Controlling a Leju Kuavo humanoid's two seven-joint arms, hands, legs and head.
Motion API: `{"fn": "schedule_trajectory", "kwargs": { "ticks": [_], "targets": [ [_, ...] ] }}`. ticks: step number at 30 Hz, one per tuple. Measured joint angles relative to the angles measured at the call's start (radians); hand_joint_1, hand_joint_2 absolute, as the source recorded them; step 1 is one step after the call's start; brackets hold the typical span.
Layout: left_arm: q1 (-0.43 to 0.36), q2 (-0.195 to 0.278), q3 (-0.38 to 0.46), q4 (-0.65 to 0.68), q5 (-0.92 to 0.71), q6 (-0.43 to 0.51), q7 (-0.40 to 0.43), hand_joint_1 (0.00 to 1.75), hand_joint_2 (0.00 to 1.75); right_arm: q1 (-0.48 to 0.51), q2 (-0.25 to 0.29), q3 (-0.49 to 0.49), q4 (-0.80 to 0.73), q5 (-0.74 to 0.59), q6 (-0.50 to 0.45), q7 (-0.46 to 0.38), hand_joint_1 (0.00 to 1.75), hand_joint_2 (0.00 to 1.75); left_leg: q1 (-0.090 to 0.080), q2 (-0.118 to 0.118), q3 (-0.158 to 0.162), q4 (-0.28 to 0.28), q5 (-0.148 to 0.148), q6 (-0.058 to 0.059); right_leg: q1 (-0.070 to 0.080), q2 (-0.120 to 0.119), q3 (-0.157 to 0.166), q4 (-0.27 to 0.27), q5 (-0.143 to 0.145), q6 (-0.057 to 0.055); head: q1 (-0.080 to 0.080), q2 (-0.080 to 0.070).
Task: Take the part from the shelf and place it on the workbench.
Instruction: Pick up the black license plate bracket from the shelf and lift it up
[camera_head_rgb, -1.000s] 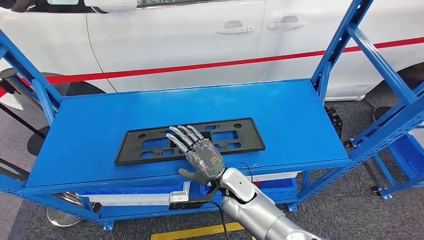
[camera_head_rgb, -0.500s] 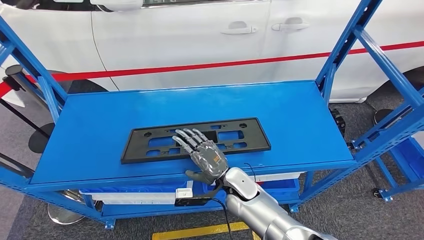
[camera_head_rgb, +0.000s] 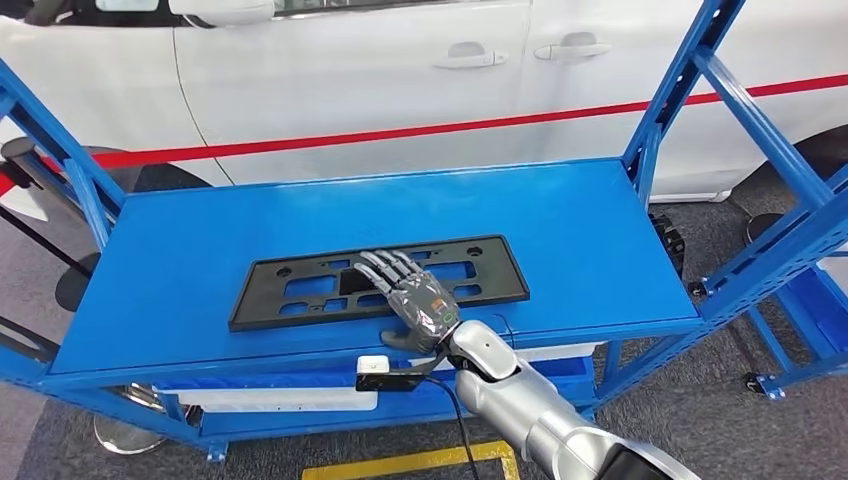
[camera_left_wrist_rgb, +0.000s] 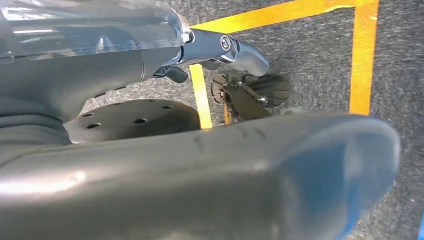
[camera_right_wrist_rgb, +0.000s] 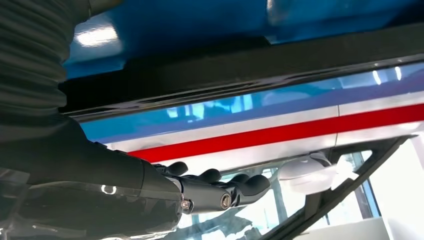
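Change: the right hand (camera_head_rgb: 418, 305) has slid a little further along the shelf since a second ago, its fingers (camera_head_rgb: 385, 266) now reaching deeper over the part's middle.
Part: the black plate frame (camera_head_rgb: 300, 290) lies flat on the blue shelf (camera_head_rgb: 560, 230), long and thin, with rectangular cut-outs showing blue through them and small round holes along its far edge.
Part and fingers: its middle runs under the fingertips; its ends stretch well out to either side of them.
Right hand: palm down, fingers stretched out and slightly spread, laid over the frame's near edge; I cannot tell whether they press on it or hover just above. Nothing is grasped.
Left hand: the left hand (camera_left_wrist_rgb: 220, 47) hangs over grey carpet with yellow floor tape (camera_left_wrist_rgb: 364, 50); whether its fingers are clenched I cannot tell.
Beyond the fingers: a white car (camera_head_rgb: 400, 70) with a red stripe (camera_head_rgb: 420, 130).
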Motion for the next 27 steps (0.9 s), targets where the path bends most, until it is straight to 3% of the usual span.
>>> {"fn": "schedule_trajectory", "kwargs": {
  "ticks": [2,11,14,15,16,17,18,19,20,21,22,25,26,27],
  "targets": [
    [-0.002,0.0,-0.001,0.0,-0.001,0.0,0.0,0.0,0.0,-0.005,0.0,-0.001,0.006,-0.002,0.0,-0.003,0.0,1.75,-0.003,-0.001,0.006,-0.017,0.0,0.006,0.001,0.001,-0.003,0.002,0.0,0.004,0.0,0.0],
    [-0.002,0.0,-0.002,0.0,-0.001,0.0,0.0,0.0,0.0,-0.006,0.0,-0.002,0.009,-0.003,0.0,-0.004,0.0,1.75,-0.004,-0.001,0.005,-0.015,0.0,0.007,0.001,0.0,-0.003,0.0,0.002,0.006,0.0,0.0],
    [-0.001,-0.001,-0.003,0.0,-0.001,-0.003,0.001,0.0,0.0,-0.012,0.002,-0.008,0.021,-0.007,0.0,-0.006,0.0,1.75,-0.002,-0.001,0.005,-0.02,0.003,0.017,0.0,-0.001,-0.003,-0.002,0.002,0.015,0.001,0.0],
    [-0.002,-0.001,-0.003,0.0,-0.002,-0.004,0.002,0.0,0.0,-0.018,0.003,-0.012,0.028,-0.01,0.001,-0.006,0.0,1.75,0.0,0.0,0.006,-0.025,0.007,0.024,-0.001,-0.001,-0.016,0.027,-0.017,0.021,0.001,0.0],
    [-0.003,-0.002,-0.003,0.0,-0.002,-0.005,0.002,0.0,0.0,-0.023,0.003,-0.015,0.037,-0.011,0.001,-0.006,0.0,1.75,0.002,0.001,0.008,-0.03,0.01,0.031,-0.002,-0.001,-0.047,0.095,-0.052,0.028,0.002,0.0],
    [-0.004,-0.003,-0.004,0.0,-0.002,-0.006,0.002,0.0,0.0,-0.028,0.004,-0.017,0.05,-0.011,0.004,-0.005,0.0,1.75,0.004,0.001,0.009,-0.033,0.013,0.036,-0.005,-0.001,-0.074,0.15,-0.069,0.033,0.002,0.0],
    [-0.005,-0.004,-0.004,0.0,-0.002,-0.008,0.003,0.0,0.0,-0.036,0.006,-0.018,0.065,-0.009,0.006,-0.001,0.0,1.75,0.001,0.0,0.007,-0.028,0.011,0.035,-0.006,-0.001,-0.075,0.151,-0.068,0.034,0.002,0.0],
    [-0.006,-0.005,-0.004,0.0,-0.002,-0.01,0.002,0.0,0.0,-0.042,0.008,-0.02,0.08,-0.005,0.009,0.006,0.0,1.75,0.0,-0.001,0.004,-0.024,0.008,0.025,-0.008,-0.001,-0.063,0.121,-0.047,0.026,0.002,0.0],
    [-0.006,-0.005,-0.005,0.0,-0.002,-0.011,0.001,0.0,0.0,-0.049,0.011,-0.02,0.092,-0.001,0.012,0.014,0.0,1.75,0.0,-0.001,0.001,-0.014,0.001,0.014,-0.009,0.0,-0.032,0.052,-0.01,0.016,0.002,0.0],
    [-0.007,-0.006,-0.005,0.0,-0.002,-0.013,0.0,0.0,0.0,-0.057,0.014,-0.021,0.101,0.003,0.014,0.023,0.0,1.75,0.0,-0.001,-0.01,0.009,-0.016,0.003,-0.009,0.0,-0.006,-0.003,0.008,0.005,0.002,0.0],
    [-0.007,-0.006,-0.005,0.0,-0.002,-0.013,-0.002,0.0,0.0,-0.062,0.015,-0.022,0.107,0.005,0.017,0.029,0.0,1.75,0.002,0.0,-0.026,0.047,-0.041,-0.006,-0.01,-0.001,-0.006,-0.006,0.011,-0.004,0.001,0.0],
    [-0.007,-0.006,-0.007,0.0,-0.003,-0.014,-0.003,0.0,0.0,-0.07,0.016,-0.024,0.122,0.006,0.026,0.038,0.0,1.75,0.005,0.0,-0.107,0.228,-0.126,-0.015,-0.008,-0.003,-0.007,-0.005,0.01,-0.01,0.0,0.0],
    [-0.007,-0.006,-0.008,0.0,-0.003,-0.014,-0.004,0.0,0.0,-0.072,0.016,-0.026,0.128,0.005,0.031,0.041,0.0,1.75,0.006,0.0,-0.12,0.257,-0.129,-0.016,-0.007,-0.003,-0.007,-0.004,0.01,-0.01,0.0,0.0],
    [-0.006,-0.006,-0.009,0.0,-0.003,-0.014,-0.004,0.0,0.0,-0.074,0.016,-0.028,0.132,0.004,0.036,0.044,0.0,1.75,0.006,0.0,-0.115,0.247,-0.113,-0.015,-0.007,-0.003,-0.006,-0.003,0.009,-0.01,0.0,0.0]
  ]
}}
